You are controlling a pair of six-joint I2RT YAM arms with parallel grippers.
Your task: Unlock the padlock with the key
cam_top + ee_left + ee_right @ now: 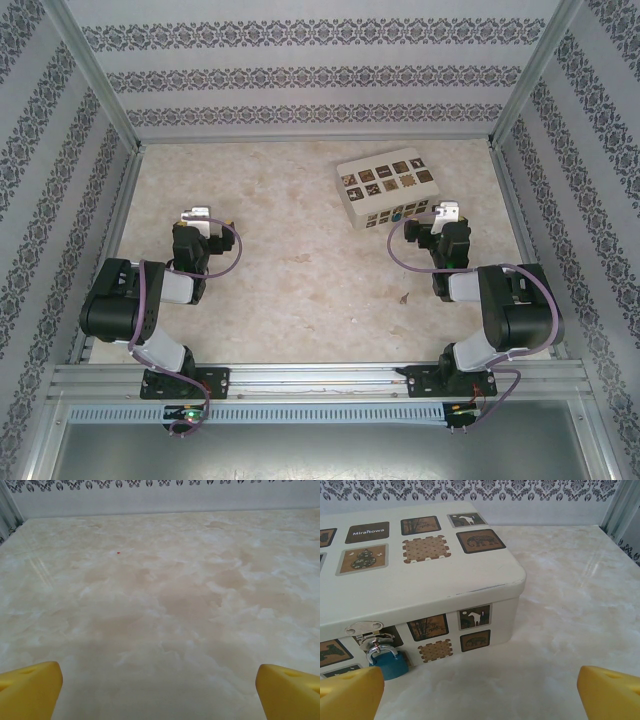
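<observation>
The padlock (390,663) is small, with a blue body and a silvery shackle. It hangs from the metal hasp (365,629) on the front wall of the cream box (420,580). From above, the padlock (397,214) is a blue speck at the box's (388,188) near edge. My right gripper (480,700) is open just in front of the box, and the padlock sits beyond its left fingertip (350,695). From above, the right gripper (447,211) stands beside the box's near right corner. My left gripper (198,214) is open over bare table at the left, nothing between its fingers (30,690). A small dark item (405,297) lies near the right arm; I cannot tell if it is the key.
The marbled table (300,300) is walled on three sides by patterned panels (300,75). Metal posts stand at the back corners, and a rail (320,378) carries both arm bases along the near edge. The box sits at the back right.
</observation>
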